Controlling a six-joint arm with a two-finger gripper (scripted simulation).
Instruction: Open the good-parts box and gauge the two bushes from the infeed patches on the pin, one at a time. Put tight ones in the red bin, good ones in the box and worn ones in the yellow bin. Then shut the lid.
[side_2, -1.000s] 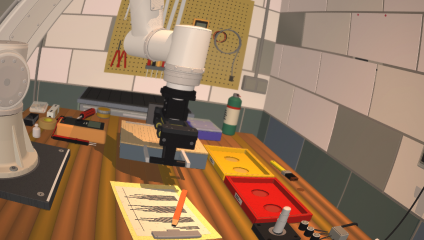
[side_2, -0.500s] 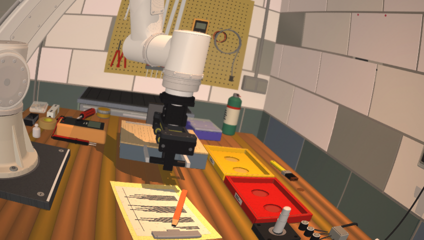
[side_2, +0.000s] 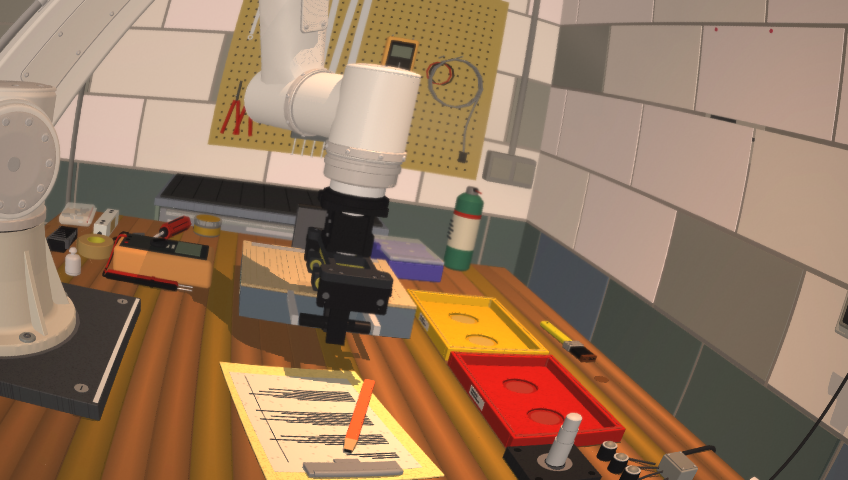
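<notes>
The yellow bin [side_2: 476, 321] sits just behind the red bin [side_2: 532, 404], edges touching, on the right of the bench. The good-parts box [side_2: 324, 288] lies left of the yellow bin with its wooden lid down. In front of the box's near wall hangs my gripper [side_2: 337, 333], empty, its fingers set narrow and pointing down. The white gauge pin [side_2: 564, 441] stands on a black block at the near right. Three small dark plugs [side_2: 619, 461] sit beside the block. Part of the box front is hidden behind the gripper.
A purple case [side_2: 410, 256] lies behind the box, with a green spray can [side_2: 464, 229] beside it. A clipboard sheet with an orange pencil [side_2: 359, 416] lies near. An orange meter [side_2: 163, 259] sits left, by the robot base [side_2: 30, 279].
</notes>
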